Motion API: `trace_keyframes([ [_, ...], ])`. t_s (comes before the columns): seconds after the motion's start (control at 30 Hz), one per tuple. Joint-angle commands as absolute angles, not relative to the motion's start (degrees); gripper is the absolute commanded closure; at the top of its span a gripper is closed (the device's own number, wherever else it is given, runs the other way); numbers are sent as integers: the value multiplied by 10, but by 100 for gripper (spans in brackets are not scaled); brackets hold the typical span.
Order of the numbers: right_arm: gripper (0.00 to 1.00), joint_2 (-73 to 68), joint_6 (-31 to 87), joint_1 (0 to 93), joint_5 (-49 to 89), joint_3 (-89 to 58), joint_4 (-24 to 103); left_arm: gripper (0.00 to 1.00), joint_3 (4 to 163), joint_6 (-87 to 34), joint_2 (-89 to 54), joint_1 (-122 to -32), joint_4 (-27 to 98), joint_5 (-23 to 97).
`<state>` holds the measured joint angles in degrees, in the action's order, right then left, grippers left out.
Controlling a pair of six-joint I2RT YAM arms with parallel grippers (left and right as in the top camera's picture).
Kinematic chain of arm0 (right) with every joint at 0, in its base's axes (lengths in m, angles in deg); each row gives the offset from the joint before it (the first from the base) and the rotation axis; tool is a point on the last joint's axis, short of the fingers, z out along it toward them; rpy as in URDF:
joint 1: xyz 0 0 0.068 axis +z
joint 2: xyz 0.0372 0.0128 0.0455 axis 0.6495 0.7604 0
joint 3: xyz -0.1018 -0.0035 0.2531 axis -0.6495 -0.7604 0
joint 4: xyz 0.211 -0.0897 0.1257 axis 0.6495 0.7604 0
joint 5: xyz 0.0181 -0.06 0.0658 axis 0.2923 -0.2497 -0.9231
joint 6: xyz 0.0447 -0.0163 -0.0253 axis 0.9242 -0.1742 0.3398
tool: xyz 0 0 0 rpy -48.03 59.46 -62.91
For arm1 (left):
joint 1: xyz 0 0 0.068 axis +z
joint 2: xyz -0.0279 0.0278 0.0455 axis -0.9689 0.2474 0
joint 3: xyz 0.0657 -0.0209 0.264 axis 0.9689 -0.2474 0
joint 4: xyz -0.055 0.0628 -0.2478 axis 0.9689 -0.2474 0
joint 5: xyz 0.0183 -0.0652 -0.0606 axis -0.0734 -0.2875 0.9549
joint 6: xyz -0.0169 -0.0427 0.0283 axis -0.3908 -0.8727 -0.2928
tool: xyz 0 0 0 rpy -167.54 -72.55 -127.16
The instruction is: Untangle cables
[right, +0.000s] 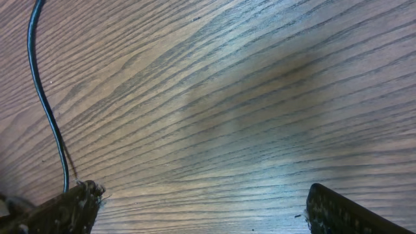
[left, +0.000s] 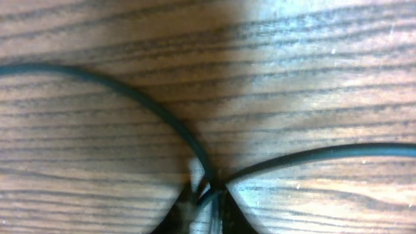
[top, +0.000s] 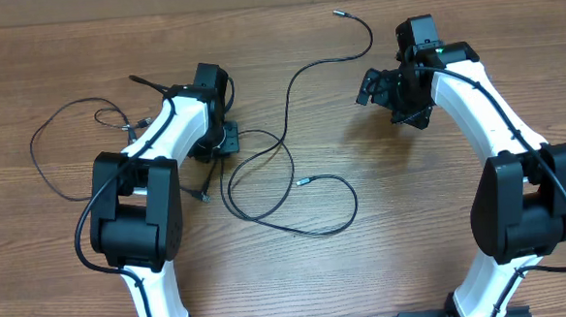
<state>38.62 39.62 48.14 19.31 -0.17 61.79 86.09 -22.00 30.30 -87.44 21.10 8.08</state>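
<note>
The cables [left: 338,153] are spread in loose loops over the wooden table [top: 299,284], mostly between the two arms. A strand is pinched by the left pincer [left: 209,201], pressed together low on the wood. The right pincer [right: 201,208] is held spread wide, gripping nothing, with one strand beside its finger.
</note>
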Motion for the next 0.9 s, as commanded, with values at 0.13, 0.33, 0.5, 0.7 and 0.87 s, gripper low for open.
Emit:
trace_keyframes([
  [0.13,0,384,396,483,194,-3,616,96,853,-232,307,-869,196,135],
  [0.33,0,384,396,483,194,-3,616,96,865,-233,180,-870,194,169],
  [0.5,0,384,396,483,194,-3,616,96,865,-233,62,-873,171,169],
  [0.7,0,384,396,483,194,-3,616,96,865,-235,-66,-873,187,195],
  [0.87,0,384,396,483,194,-3,616,96,865,-234,-157,-873,262,191],
])
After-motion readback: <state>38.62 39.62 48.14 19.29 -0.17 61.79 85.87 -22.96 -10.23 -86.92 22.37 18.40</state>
